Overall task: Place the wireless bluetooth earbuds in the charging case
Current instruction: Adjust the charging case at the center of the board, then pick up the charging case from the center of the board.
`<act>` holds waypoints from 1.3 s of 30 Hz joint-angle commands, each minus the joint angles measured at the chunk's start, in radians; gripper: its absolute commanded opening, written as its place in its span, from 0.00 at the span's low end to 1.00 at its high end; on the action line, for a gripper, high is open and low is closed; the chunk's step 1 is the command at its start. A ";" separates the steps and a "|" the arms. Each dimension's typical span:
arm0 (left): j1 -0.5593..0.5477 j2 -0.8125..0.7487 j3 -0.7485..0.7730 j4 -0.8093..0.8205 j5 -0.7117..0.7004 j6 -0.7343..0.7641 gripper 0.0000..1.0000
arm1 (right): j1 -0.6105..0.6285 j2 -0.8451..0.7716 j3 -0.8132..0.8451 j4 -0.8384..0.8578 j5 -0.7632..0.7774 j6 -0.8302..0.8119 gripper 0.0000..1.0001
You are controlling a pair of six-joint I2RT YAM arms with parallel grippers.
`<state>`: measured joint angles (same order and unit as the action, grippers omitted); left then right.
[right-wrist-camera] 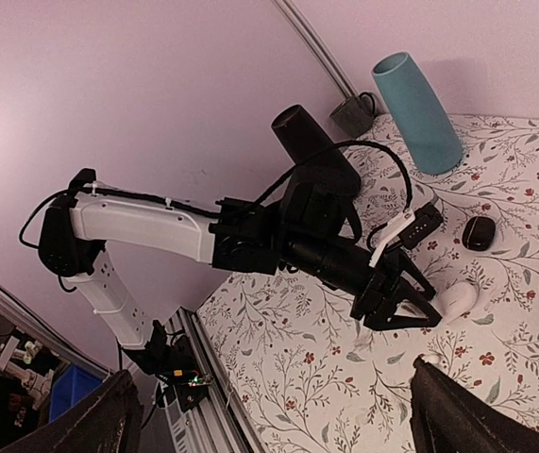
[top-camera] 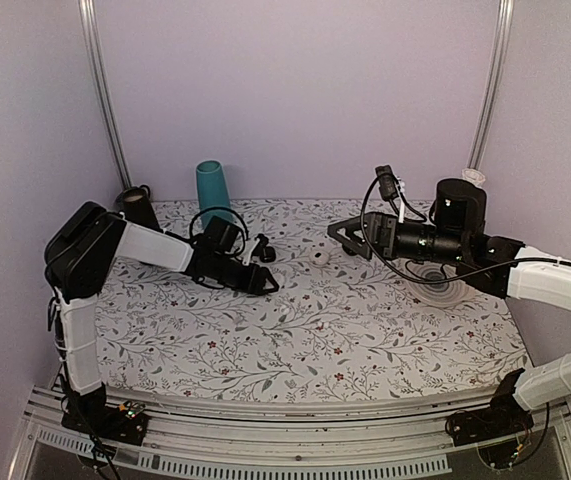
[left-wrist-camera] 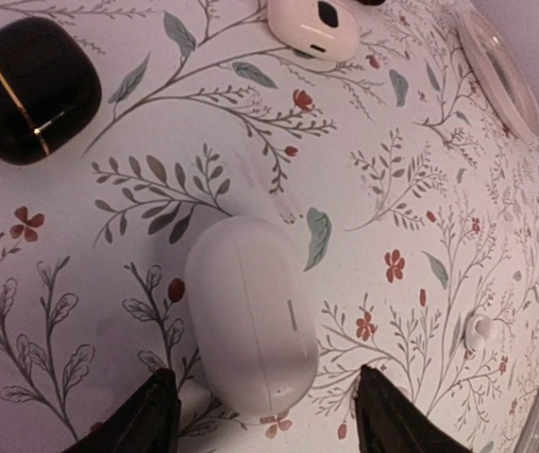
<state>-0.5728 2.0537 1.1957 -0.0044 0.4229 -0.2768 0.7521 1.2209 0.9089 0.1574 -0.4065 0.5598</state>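
Note:
The charging case (left-wrist-camera: 250,316) is a glossy white pebble lying flat with its lid shut. My left gripper (left-wrist-camera: 267,394) is open, low over the cloth, with one finger on each side of the case's near end and a gap on both sides. The case also shows in the right wrist view (right-wrist-camera: 458,300), just past the left gripper's tips. In the top view the left gripper (top-camera: 262,283) hides it. One tiny white earbud (left-wrist-camera: 480,328) lies on the cloth to the case's right; it also shows in the right wrist view (right-wrist-camera: 431,360). The other earbud shows partly between the left gripper's left finger and the case's near end. My right gripper (top-camera: 337,233) is open and empty, raised above the cloth.
A black case (left-wrist-camera: 28,90) and a white round piece with a dark centre (left-wrist-camera: 314,26) lie beyond the white case. A teal cylinder (top-camera: 213,190) and a black cylinder (top-camera: 140,205) stand at the back left. A clear round dish (top-camera: 445,280) lies under the right arm.

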 commanded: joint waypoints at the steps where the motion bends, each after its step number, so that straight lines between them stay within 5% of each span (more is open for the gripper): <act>1: -0.050 -0.038 0.005 -0.013 -0.198 -0.047 0.66 | -0.004 0.004 -0.005 0.029 -0.016 0.005 0.99; 11: -0.131 0.028 0.094 -0.088 -0.414 -0.024 0.66 | -0.004 -0.001 -0.009 0.025 -0.016 0.003 0.99; 23: -0.139 0.066 0.116 -0.095 -0.441 0.085 0.53 | -0.004 0.011 -0.019 0.021 0.008 0.003 0.99; 31: -0.146 0.023 0.041 0.025 -0.373 0.173 0.29 | -0.004 0.073 -0.009 -0.020 0.082 0.026 0.99; 39: -0.160 -0.188 -0.137 0.259 -0.353 0.260 0.26 | -0.004 0.158 -0.003 -0.018 0.080 0.057 0.99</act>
<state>-0.7094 2.0060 1.1236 0.0830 0.0422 -0.0895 0.7521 1.3418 0.8989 0.1379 -0.3416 0.5926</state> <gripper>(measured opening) 0.389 0.991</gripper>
